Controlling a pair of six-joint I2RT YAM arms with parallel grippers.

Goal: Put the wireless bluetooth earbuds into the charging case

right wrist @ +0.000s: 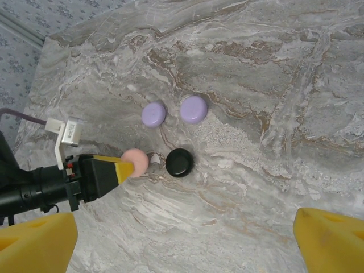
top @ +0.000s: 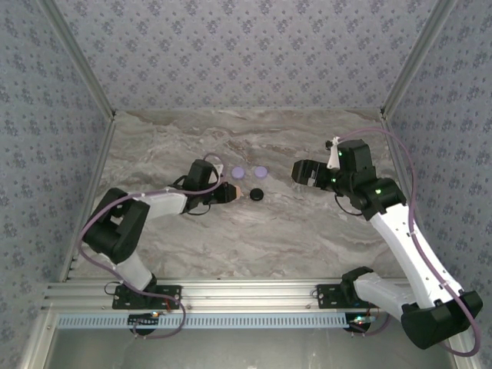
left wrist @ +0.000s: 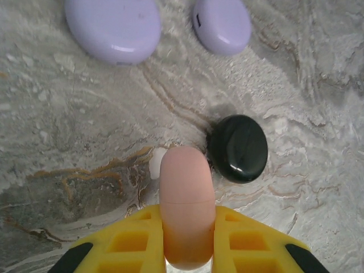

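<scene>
My left pincer (left wrist: 187, 219) is closed narrowly on a pink charging case (left wrist: 187, 176), which is pinched between my yellow fingers (left wrist: 136, 242) with its rounded end pointing out past them. My right pincer (right wrist: 185, 227) stands wide with nothing in it, and hangs apart from the cases over the marble table (right wrist: 273, 170).

My left wrist camera shows a fine seam running across the pink charging case, so its lid looks closed. It also shows a small pale earbud (left wrist: 156, 162) lying on the table just beside the case's left edge. It is a whitish nub, too small and too hidden for me to make out a stem.

A glossy black case (left wrist: 238, 148) lies just to the right of the pink one, close to it, though I cannot tell if they touch. Two purple cases (left wrist: 114, 25) lie farther out, side by side and apart from each other.

My right wrist camera shows the pale earbud (right wrist: 153, 157) between the pink charging case (right wrist: 135, 162) and the black case (right wrist: 180, 162).

From overhead, my left pincer (top: 229, 192) and right pincer (top: 301, 173) face each other across the cases, and the earbud is too small to pick out.
</scene>
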